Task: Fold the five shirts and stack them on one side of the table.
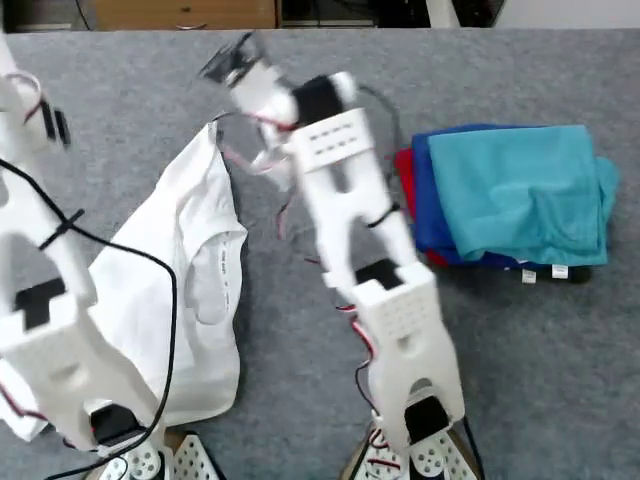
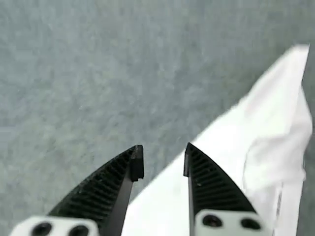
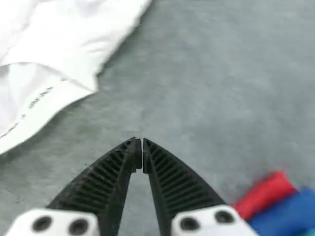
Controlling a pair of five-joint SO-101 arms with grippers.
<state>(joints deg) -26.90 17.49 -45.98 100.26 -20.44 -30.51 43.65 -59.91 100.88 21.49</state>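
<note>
The white shirt [image 1: 170,290] lies loose and rumpled on the grey surface [image 1: 500,380], spread from about 9 o'clock down to 7 o'clock in the high view. It is unfolded, and its lower part runs under the left arm. At 3 o'clock sits the stack [image 1: 510,195] of folded shirts, with a teal shirt [image 1: 515,190] on top, a blue shirt [image 1: 425,200] under it and a red shirt [image 1: 404,175] showing at the 9 o'clock edge. A darker layer may lie at the bottom, but that is hard to tell.

The left tool [image 2: 163,160] is spread and has nothing between its tips. It hangs over the border where the shirt's edge meets bare surface. The right tool [image 3: 142,147] is pressed together and empty. It is above bare surface at about 11 o'clock in the high view [image 1: 235,65], near the shirt's upper corner.

The white shirt looks light, thin and limp, so it will likely sag, drag and crease, and it will not keep its shape. A pinch at one point would probably bunch it. It seems better to take two corners of the same edge, one per tool, by the hem or the shoulder seam where the fabric is doubled and slips less. Each tip must get under the edge lying flat on the surface.
</note>
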